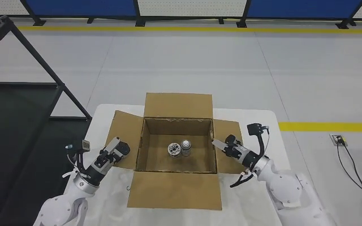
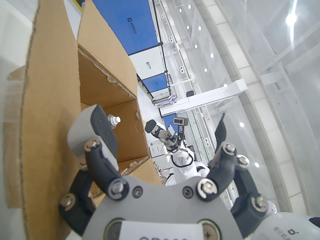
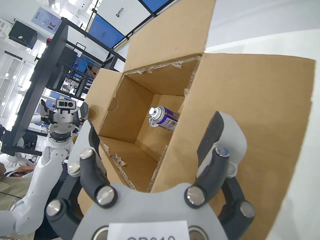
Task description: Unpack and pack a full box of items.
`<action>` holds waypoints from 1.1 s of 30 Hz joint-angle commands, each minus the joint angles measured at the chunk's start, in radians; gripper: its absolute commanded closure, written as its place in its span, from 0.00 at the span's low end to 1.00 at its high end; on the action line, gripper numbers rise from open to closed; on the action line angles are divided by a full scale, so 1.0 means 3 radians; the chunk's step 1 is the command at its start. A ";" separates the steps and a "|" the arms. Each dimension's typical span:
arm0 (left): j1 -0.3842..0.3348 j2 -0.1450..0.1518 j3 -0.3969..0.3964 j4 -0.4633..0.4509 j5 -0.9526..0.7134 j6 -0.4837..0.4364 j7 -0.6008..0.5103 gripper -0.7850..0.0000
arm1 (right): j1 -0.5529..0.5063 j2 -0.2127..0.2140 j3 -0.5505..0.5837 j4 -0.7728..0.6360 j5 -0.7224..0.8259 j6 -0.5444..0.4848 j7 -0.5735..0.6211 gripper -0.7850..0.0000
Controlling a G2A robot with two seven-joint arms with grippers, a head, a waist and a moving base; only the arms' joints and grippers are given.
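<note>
1. Top view showed the box standing open in the middle of the table. A can and a round item stood upright just beside each other on its floor, near the middle.
2. All four flaps lay folded outward. We judged that this left the mouth free for reaching in from above, and that the upright items offered their tops to a grip.
3. The left gripper hung over the left flap and the right gripper over the right flap, close to the rim. Each was spread wide with nothing between its fingers. We took the one-arm-per-side stance as a way to share the reach into the box.
4. With so little inside, we could not tell whether unpacking was nearly done or packing had just begun.
5. Right wrist view added the can's side, with a blue-and-white label under a white nozzle. It also showed torn cardboard along the box's rim.
6. Left wrist view added depth. The nozzle tip peeked out just past that gripper's own finger, deep in the box. The right gripper stood across the opening, jaws apart.
</note>
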 commanded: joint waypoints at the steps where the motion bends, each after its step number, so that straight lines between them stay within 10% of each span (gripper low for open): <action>1: 0.0005 0.0001 0.0001 -0.0010 0.0001 0.0001 0.0004 0.00 | 0.0009 -0.0002 -0.0062 -0.0100 -0.0090 -0.0014 -0.0009 0.00; 15: 0.0041 -0.0001 0.0020 -0.0043 -0.0063 -0.0082 0.0048 0.00 | 0.0562 -0.0124 -0.0935 -0.0082 -0.0472 0.0176 0.0245 0.00; 33: -0.0020 -0.0012 0.0105 -0.0032 -0.0082 -0.0125 0.0080 0.00 | 0.0608 -0.0144 -0.1053 -0.0009 -0.0652 0.0295 0.0219 0.00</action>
